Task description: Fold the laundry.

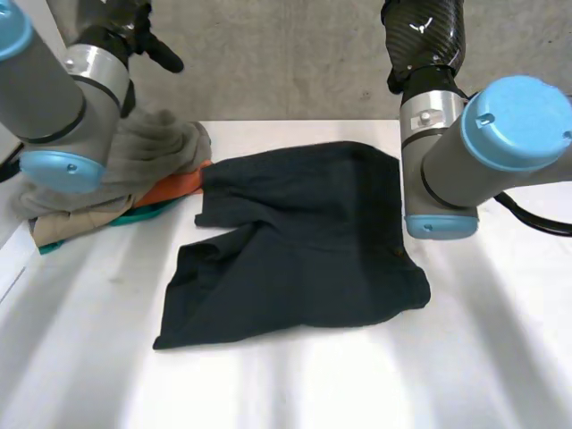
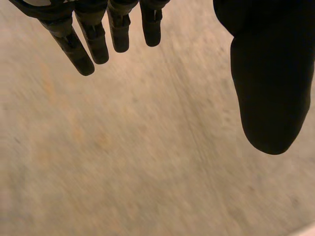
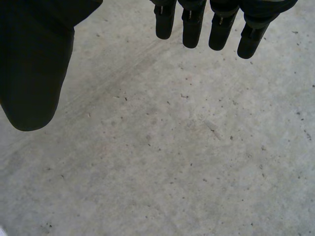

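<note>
The left arm covers part of the clothes pile; the right arm hides the far right edge of the dark shorts.

a white table occupies the lower part of the head view. its surface is smooth and matte, with pale bands of light and softer dark bands running across it toward the near edge. the far edge of the table meets a concrete wall, which stands upright behind it and spans the width of the view. in the left wrist view, a concrete surface appears plain, with faint streaks. in the right wrist view, concrete is marked with small dark specks, shallow pits and a few faint diagonal lines.
</note>
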